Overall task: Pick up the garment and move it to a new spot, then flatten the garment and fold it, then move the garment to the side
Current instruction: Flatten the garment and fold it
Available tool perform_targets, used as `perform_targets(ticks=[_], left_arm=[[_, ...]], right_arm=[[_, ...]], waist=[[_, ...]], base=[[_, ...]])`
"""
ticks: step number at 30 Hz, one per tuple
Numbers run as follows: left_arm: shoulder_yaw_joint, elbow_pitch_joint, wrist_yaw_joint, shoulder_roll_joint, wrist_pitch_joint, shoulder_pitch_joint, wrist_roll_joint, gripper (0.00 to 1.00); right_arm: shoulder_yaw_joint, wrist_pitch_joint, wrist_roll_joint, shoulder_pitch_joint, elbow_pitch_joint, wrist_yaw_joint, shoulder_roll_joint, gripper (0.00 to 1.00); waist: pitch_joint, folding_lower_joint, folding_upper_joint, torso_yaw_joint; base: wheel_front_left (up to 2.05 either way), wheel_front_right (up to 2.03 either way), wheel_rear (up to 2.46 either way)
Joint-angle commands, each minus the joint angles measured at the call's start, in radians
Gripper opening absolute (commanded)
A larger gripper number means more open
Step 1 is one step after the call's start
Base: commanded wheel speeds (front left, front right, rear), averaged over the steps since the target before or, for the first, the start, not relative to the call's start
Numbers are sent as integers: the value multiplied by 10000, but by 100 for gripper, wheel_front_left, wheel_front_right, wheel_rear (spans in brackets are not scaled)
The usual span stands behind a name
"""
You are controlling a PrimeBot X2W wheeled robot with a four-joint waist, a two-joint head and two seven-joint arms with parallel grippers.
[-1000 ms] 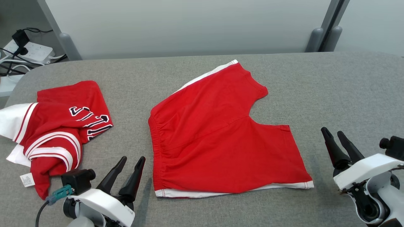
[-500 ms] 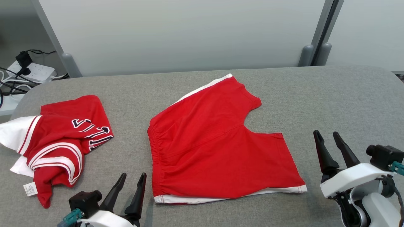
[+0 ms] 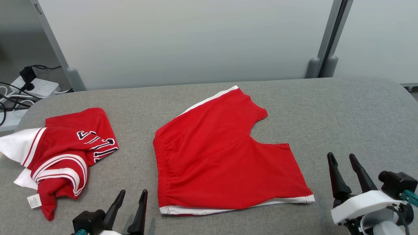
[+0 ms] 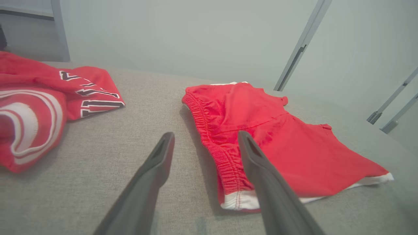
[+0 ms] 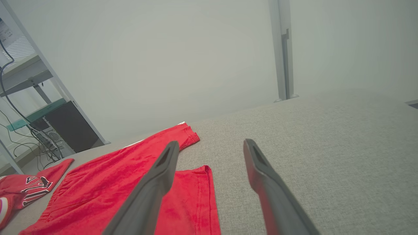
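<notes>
So the red shorts (image 3: pixel 225 156) lie flat on the bench (image 3: pixel 343 107); left hand (image 3: pixel 133 192) at 7 o'clock, right hand (image 3: pixel 341 156) at 4, both wide and empty, probably set to fold.

The head view has tilted upward, and the left pincer (image 3: pixel 134 192) and right pincer (image 3: pixel 340 155) have drawn back slightly.

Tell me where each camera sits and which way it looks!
Head view: on the robot's head, looking down at the grey table, red shorts and crumpled red-and-white jersey; left gripper and right gripper show, open.
Left wrist view: on the left wrist, looking along its fingers at the shorts' waistband.
Right wrist view: on the right wrist, looking along its fingers past the shorts' leg hems.
All three share the shorts and jersey.
</notes>
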Motion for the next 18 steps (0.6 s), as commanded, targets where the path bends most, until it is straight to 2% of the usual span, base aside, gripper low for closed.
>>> perform_targets(ticks=[1, 12, 18], left_arm=[[560, -304, -71, -3, -133, -174, 315, 100], [1516, -772, -46, -422, -133, 81, 1860, 100], [1824, -844, 81, -514, -133, 125, 2273, 100]], right_arm=[[75, -135, -206, 20, -317, 46, 56, 100], [-281, -135, -1778, 589, -858, 46, 224, 100], [-407, -135, -2351, 731, -993, 46, 393, 100]], waist=[[-23, 0, -1, -4], [79, 0, -1, -95], [130, 0, -1, -139]], base=[[0, 0, 0], [0, 0, 0], [0, 0, 0]])
